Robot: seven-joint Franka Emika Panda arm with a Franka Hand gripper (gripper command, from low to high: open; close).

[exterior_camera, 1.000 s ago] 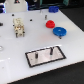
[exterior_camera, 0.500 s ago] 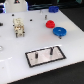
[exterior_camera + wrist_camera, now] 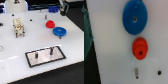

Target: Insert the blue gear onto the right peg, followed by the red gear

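The blue gear [image 3: 59,31] lies flat on the white table at the exterior view's right, and the smaller red gear [image 3: 50,23] lies just behind and left of it. The black-bordered plate [image 3: 33,61] sits near the front, and the right peg [image 3: 50,50] stands on it with nothing on it. My gripper [image 3: 19,31] is a grey and dark shape hanging at the exterior view's top right, just behind both gears. I cannot tell how its jaws stand. The wrist view shows the blue gear [image 3: 134,19], the red gear [image 3: 140,47] and one peg, but no fingers.
The plate's left peg [image 3: 37,54] stands beside the right one. The arm's white base [image 3: 19,2] is at the back left. Dark clutter lines the table's far edge [image 3: 45,10]. A dark table edge [image 3: 90,55] shows in the wrist view.
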